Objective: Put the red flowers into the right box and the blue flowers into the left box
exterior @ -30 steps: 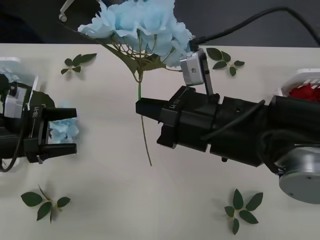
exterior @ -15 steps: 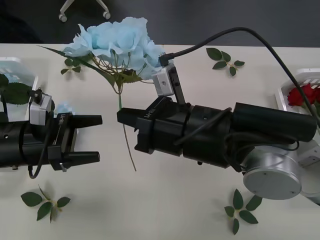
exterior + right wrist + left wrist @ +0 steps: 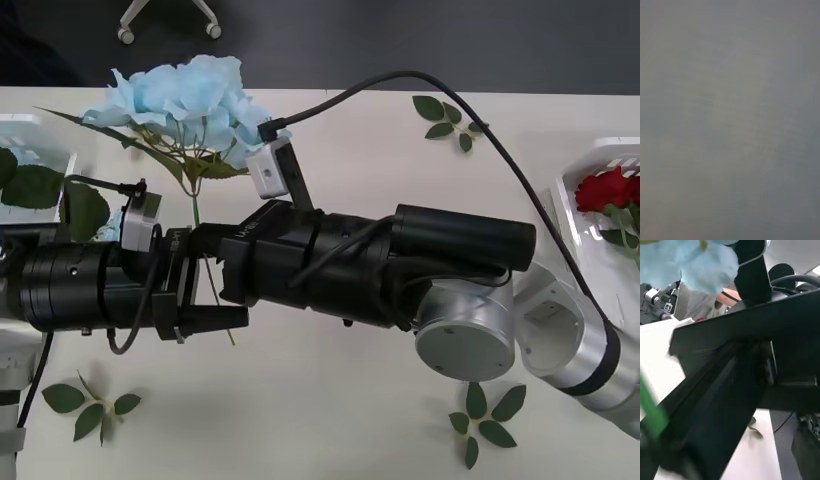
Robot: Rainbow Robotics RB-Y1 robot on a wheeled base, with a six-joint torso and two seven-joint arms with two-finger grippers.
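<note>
The right gripper [image 3: 205, 262] pinched a blue flower's [image 3: 190, 95] stem over the tabletop's left-centre, meeting the spread left gripper [image 3: 210, 290]. A handover looked underway; next, the left should close on the stem.

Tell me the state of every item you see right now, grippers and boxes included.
The pale blue fluffy artificial flower: lifted, stem gripped.
The right gripper: shut on that stem.
The left gripper: open, fingers either side of the stem.
The white plastic right box: holds red flowers.
The white plastic left box: holds green leaves.
The green leaf sprigs: lying loose on the cream table.
</note>
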